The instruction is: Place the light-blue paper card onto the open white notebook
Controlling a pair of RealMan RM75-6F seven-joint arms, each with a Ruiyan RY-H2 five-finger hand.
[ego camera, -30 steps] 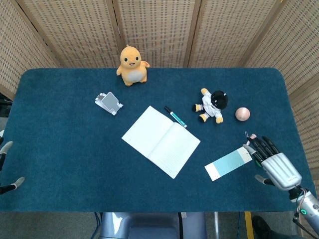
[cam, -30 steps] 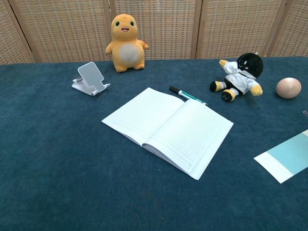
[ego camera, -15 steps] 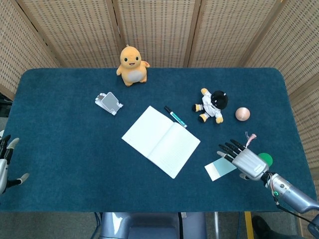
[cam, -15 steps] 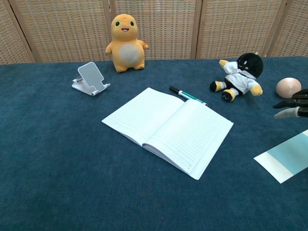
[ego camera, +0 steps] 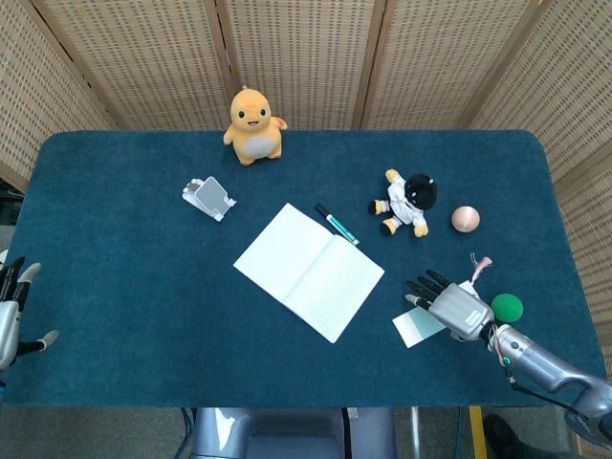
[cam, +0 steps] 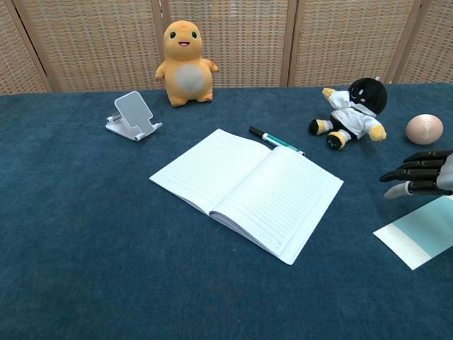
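Blue felt-like cloth covers the bench (ego camera: pixel 115 287). Light-blue paper card (cam: pixel 425 234) lies flat at lower right of the chest view, thin, rectangular, with a white band at its near end. Right hand (ego camera: pixel 449 306) sits over the card's far part in the head view, fingers (cam: pixel 414 173) extended and spread toward the notebook; the chest view shows them raised above the card, holding nothing. Whether the palm touches the card I cannot tell. Left hand (ego camera: pixel 11 311) at far left edge of the head view, fingers apart, holding nothing.

Open white notebook (ego camera: pixel 308 271) lies mid-frame, ruled pages, slight hump at the spine, well apart from the card.

Risks, as I judge them:
- Card is thin and flat on nappy cloth; fingertips may fail to get under an edge and just skid it along.
- Pressing down could crease or buckle the paper.
- A weak pinch may let the card droop or slip in transit.
- Black-capped pen (ego camera: pixel 337 224) touches the notebook's upper edge; a wide sweep might knock it.

Also present: orange plush (ego camera: pixel 252 125), black-and-white doll (ego camera: pixel 407 203), pinkish ball (ego camera: pixel 465 219), folding phone stand (ego camera: pixel 208 197), green disc (ego camera: pixel 506 307) beside the right wrist.
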